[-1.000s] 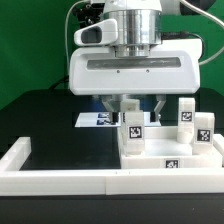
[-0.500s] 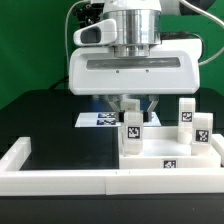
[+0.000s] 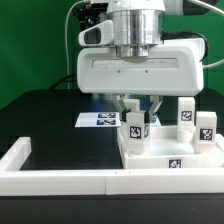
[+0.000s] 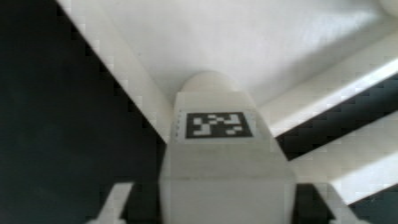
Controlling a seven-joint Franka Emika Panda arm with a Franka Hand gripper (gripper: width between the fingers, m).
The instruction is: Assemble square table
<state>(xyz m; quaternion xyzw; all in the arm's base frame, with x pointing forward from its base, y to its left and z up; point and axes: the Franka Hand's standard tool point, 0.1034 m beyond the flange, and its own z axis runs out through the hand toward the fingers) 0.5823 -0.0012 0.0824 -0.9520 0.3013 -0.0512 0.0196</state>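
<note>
Gripper: pinching one leg near its top — fingers flank it in both views.
Held leg: upright, long axis vertical, in line with the gripper straight above; lower end at or just over the tabletop slab — cannot tell if touching.
Key relation: leg hangs directly beneath the fingers over the slab's corner nearer the exterior view's left; next move likely a turn about that axis.
Other legs: two upright toward the exterior view's right.
Marker board: flat behind.
Rim wall: in front.
</note>
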